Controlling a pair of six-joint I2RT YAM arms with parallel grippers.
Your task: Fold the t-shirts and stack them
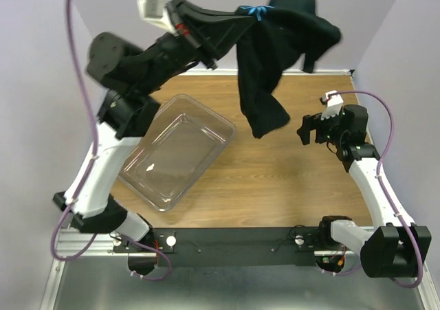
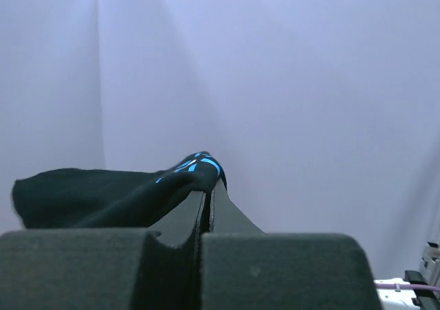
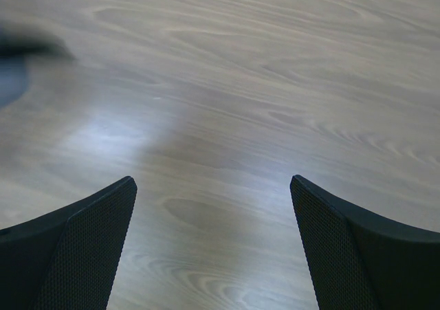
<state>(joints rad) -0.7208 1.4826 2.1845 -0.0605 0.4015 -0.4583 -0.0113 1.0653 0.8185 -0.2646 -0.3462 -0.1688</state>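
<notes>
A black t-shirt (image 1: 275, 56) with a light-blue logo hangs in the air over the far middle of the table. My left gripper (image 1: 251, 13) is raised high and shut on it near the logo. In the left wrist view the black cloth (image 2: 103, 193) drapes to the left of my shut left gripper (image 2: 210, 186). My right gripper (image 1: 308, 130) is open and empty, low over the wood at the right, just right of the shirt's hanging end. In the right wrist view my right gripper (image 3: 213, 193) shows only bare wood between its fingers.
A clear plastic bin (image 1: 175, 150) lies empty on the left middle of the wooden table (image 1: 275, 186). Pale walls close the back and both sides. A dark blurred patch (image 3: 17, 56) shows at the left edge of the right wrist view.
</notes>
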